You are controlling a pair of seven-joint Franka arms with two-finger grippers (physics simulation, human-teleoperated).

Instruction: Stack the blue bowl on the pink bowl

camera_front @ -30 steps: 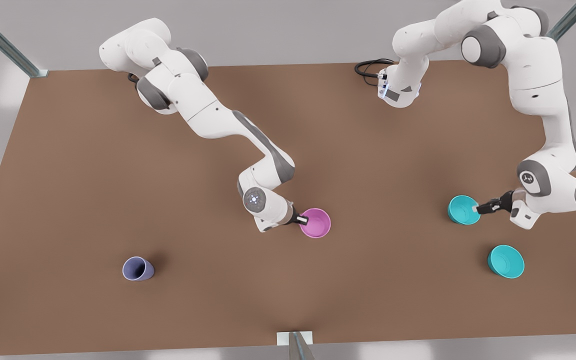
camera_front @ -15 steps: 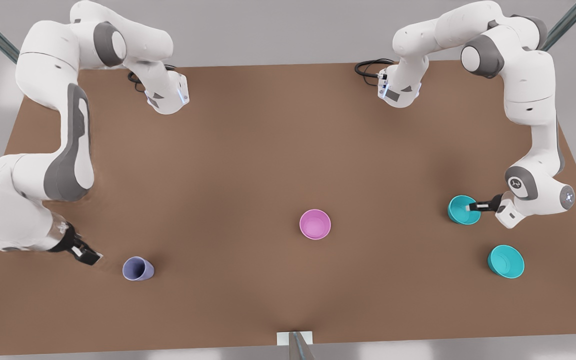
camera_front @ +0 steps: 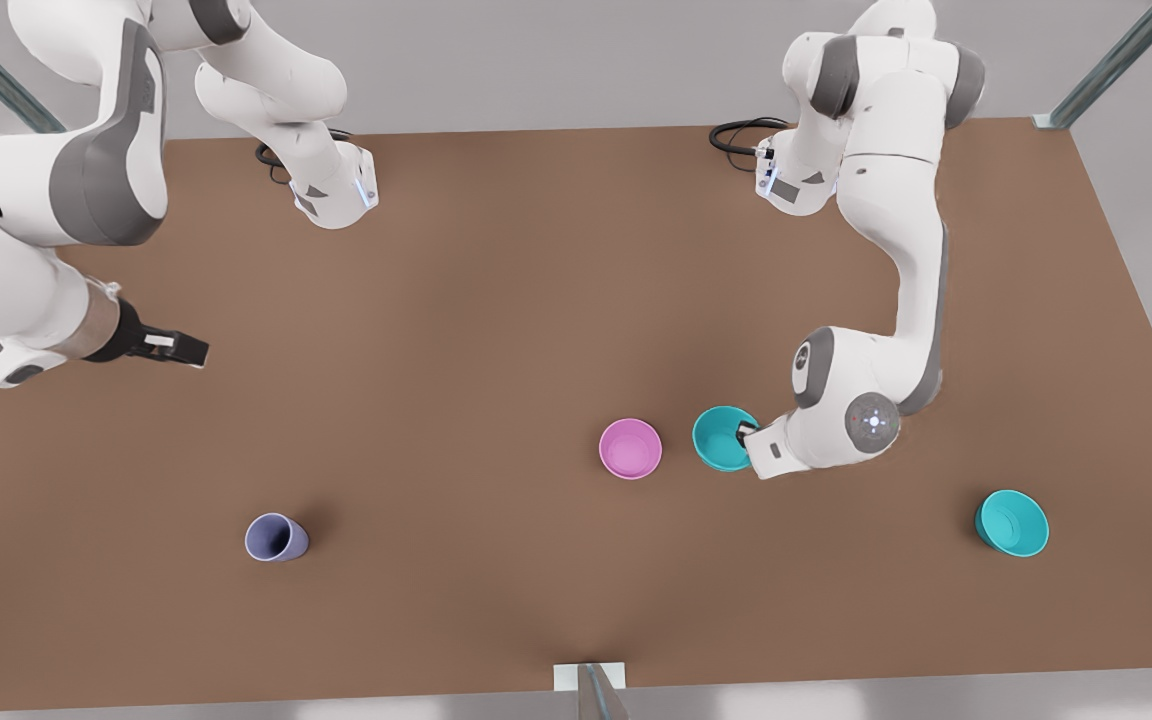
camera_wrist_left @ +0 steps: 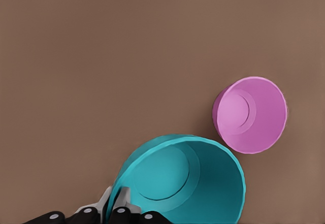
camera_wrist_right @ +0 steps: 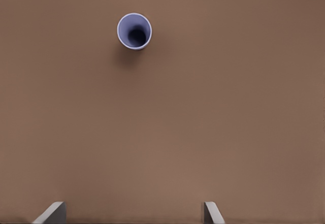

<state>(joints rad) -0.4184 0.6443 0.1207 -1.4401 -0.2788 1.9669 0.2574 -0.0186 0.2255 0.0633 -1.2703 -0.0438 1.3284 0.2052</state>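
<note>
Since half a second ago, the left gripper (camera_front: 742, 433), clamped on the blue bowl (camera_front: 722, 438) at its rim, has carried it beside the pink bowl (camera_front: 630, 448). Both are smooth round plastic, the pink one on the matte brown surface (camera_front: 496, 300). The right gripper (camera_front: 186, 350), fingers spread wide, has risen.

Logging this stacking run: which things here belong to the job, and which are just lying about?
In the job:
- blue bowl, held by the left gripper
- pink bowl

Lying about:
- second teal bowl
- lavender cup
- right gripper, open, waiting
</note>
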